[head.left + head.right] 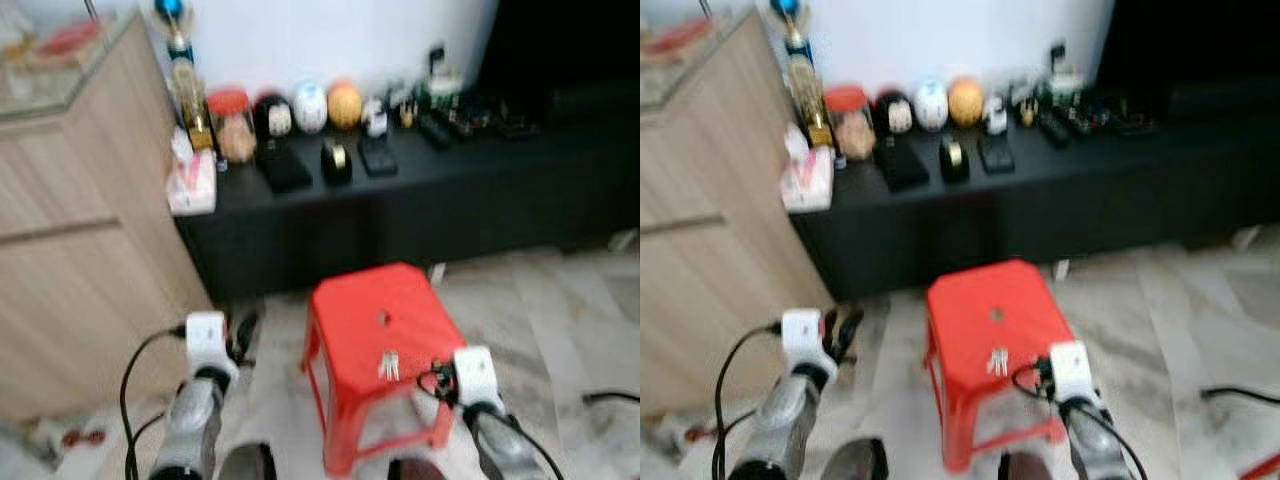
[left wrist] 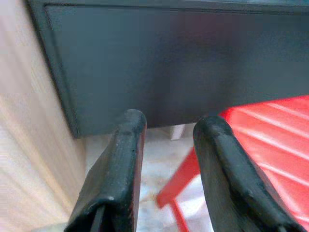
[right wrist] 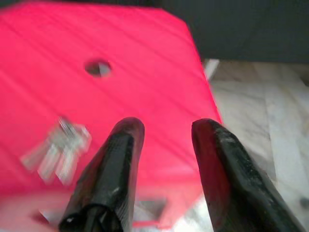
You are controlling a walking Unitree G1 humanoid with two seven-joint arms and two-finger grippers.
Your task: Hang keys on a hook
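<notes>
The keys (image 1: 389, 366) lie on the red stool (image 1: 360, 305), near its front edge. The right gripper (image 3: 166, 128) hovers just beside them, fingers apart; the left gripper (image 2: 166, 128), fingers apart, hangs beside the stool.

— What stands on the marble floor (image 1: 560, 300)?
— A red stool (image 1: 385, 315), just in front of the long black bench (image 1: 420, 190).
— And on the stool?
— A bunch of keys (image 1: 389, 366), near its front edge, in front of a small hole in the seat.
— The bench?
— A row of blurred small objects; left of the stool, a tissue box (image 1: 192, 183) at the bench's end.
</notes>
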